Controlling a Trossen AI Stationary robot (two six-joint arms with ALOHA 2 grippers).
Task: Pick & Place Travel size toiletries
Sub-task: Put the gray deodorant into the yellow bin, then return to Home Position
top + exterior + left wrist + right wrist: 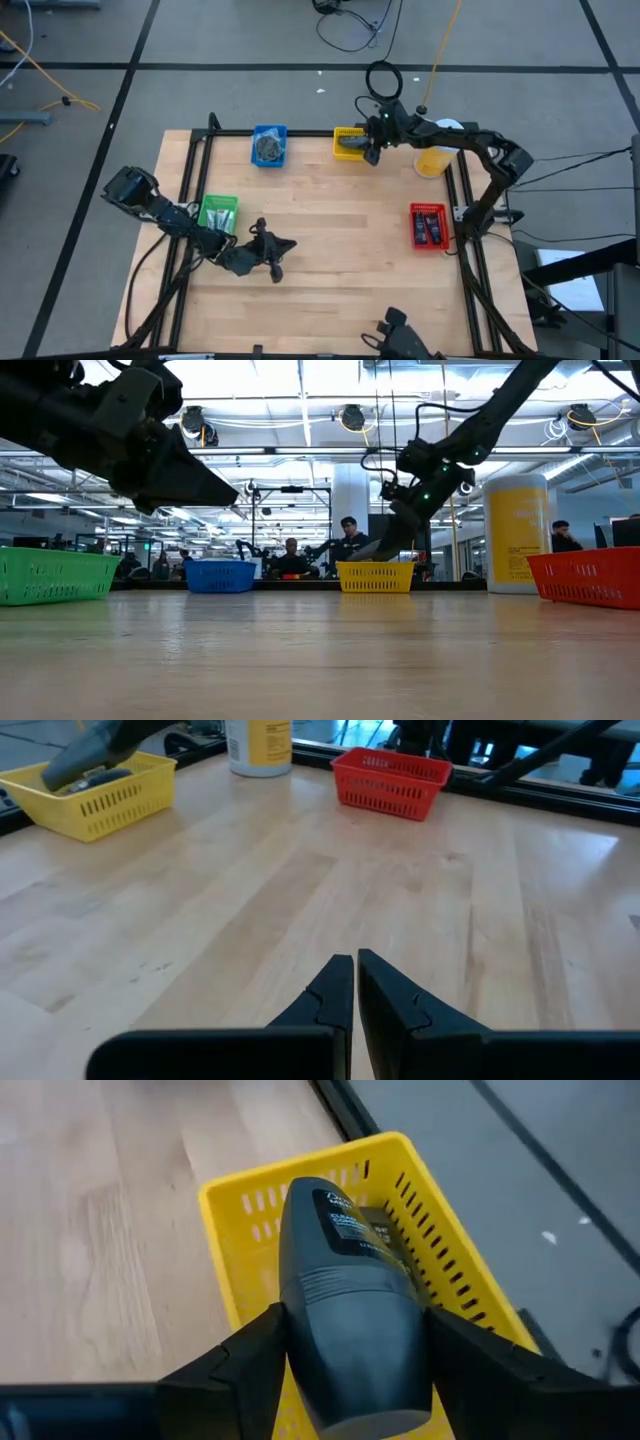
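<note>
From above, the right pincer (372, 152) is reaching over the yellow tray (349, 143) at the far edge of the bench (340, 230), with a dark item under its tip that this view is showing too small to read. The left pincer (277, 246) is hanging over bare wood near the middle of the bench, just beside the green tray (218, 212). The blue tray (269, 145) is holding a grey wrapped disc (268, 148), the red tray (430, 226) is holding dark mini bottles (431, 229), and the yellow bottle (434, 158) is standing just beside the right arm.

The low view is lining the four trays up along the far side and is showing the right pincer (385, 545) dipping a dark oblong item into the top of the yellow tray (375, 576); the tray contents are staying hidden behind the walls here. People are sitting in the room beyond.

The left wrist view is settling what the top view cannot: the left pincer (355, 982) is closed, fingertips nearly touching, gripping nothing, above the bare bench. Far off, the dark item (92, 762) is angling into the yellow tray.

The right wrist view is giving the closest look: the right pincer (352, 1360) is clamping a dark grey mini bottle (345, 1295) with a label, its fingers (245, 1355) pressing both sides, directly over the yellow tray (232, 1245).
</note>
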